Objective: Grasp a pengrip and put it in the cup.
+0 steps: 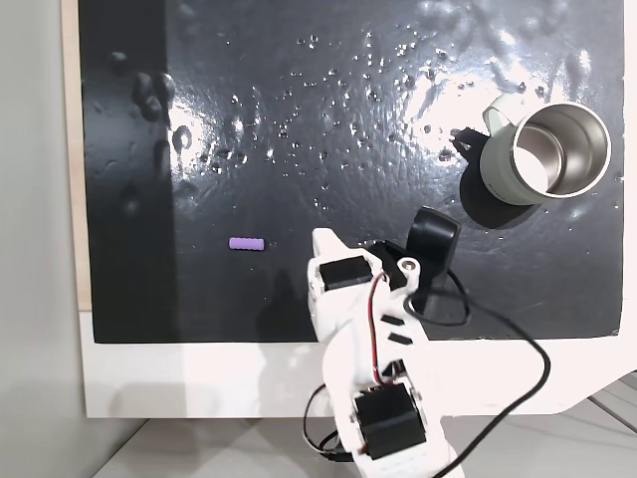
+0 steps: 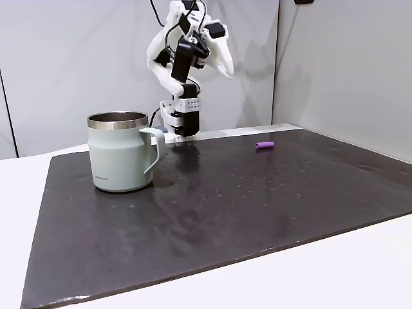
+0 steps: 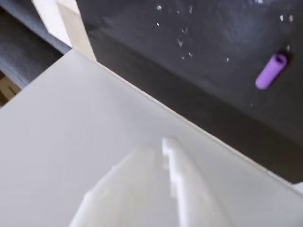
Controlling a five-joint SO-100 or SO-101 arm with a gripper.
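Black mat [image 1: 299,119] is wide open. The mug [image 1: 542,154] sits far right in a fixed view, the purple pengrip [image 1: 247,243] lies left, well apart. My gripper [image 3: 165,189] is shut and empty; I'd swing left, straddle the tube crosswise.

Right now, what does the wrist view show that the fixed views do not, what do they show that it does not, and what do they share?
The wrist view adds a blurred white shape close to the lens, probably the fingers; they are shut. The fixed views add the cup, upright with its handle to the side, and the folded white arm. Shared: the purple pengrip, lying free on the dark mat, and the white table edge.
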